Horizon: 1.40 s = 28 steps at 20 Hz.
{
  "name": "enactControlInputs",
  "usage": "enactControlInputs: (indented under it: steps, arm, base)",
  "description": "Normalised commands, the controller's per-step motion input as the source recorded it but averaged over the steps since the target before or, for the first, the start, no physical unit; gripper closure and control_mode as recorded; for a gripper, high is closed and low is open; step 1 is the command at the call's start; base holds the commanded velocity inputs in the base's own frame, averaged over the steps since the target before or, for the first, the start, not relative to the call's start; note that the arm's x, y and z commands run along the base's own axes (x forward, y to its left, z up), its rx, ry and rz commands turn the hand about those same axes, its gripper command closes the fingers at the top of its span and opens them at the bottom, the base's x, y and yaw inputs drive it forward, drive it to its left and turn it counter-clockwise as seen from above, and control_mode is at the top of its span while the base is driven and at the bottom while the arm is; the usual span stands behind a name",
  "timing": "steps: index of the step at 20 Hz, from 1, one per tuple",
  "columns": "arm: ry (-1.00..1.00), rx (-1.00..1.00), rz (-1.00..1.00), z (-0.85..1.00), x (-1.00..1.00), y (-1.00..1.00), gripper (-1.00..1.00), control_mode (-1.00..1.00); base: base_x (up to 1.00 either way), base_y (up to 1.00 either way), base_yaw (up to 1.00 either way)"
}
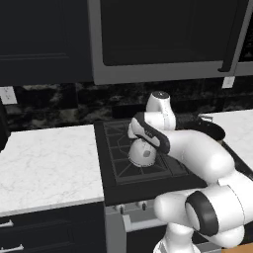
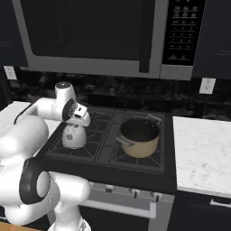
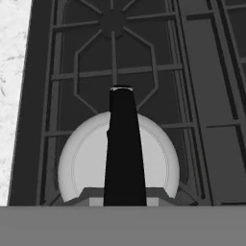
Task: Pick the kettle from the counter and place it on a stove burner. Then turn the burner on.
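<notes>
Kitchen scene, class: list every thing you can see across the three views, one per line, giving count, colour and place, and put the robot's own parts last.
kettle: one, white, on the front left burner grate under the gripper.
pot: one, tan with black inside, on the front right burner.
cooktop: one, dark with black grates, between two counters.
stove knobs: several, grey, along the stove front.
counter: two stretches, white marble, either side of the stove.
microwave: one, dark with grey frame, above the stove.
wall outlets: two, white, on the dark backsplash.
gripper: one, white arm, over the kettle; jaws partly hidden.
</notes>
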Motion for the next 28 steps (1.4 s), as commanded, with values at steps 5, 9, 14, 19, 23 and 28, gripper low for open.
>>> enactControlInputs:
  steps: [5, 9, 14, 19, 23, 28]
  arm:
    - [0.06, 0.02, 0.0, -0.25, 0.06, 0.1, 1.0, -1.0]
    - [-0.2, 0.0, 0.0, 0.0, 0.0, 0.0, 1.0, -1.0]
    - [-0.06, 0.0, 0.0, 0.0, 0.0, 0.0, 1.0, -1.0]
    - [-0.01, -0.02, 0.0, -0.21, 0.23, 0.0, 1.0, -1.0]
    - [-0.09, -0.03, 0.0, -0.19, 0.09, 0.0, 1.0, -1.0]
    - [-0.13, -0.08, 0.0, -0.3, 0.0, 0.0, 1.0, -1.0]
  base:
    - [0.0, 0.0, 0.0]
    - [0.0, 0.0, 0.0]
    - [0.0, 0.0, 0.0]
    - [0.0, 0.0, 0.0]
    - [0.0, 0.0, 0.0]
    - [0.0, 0.0, 0.0]
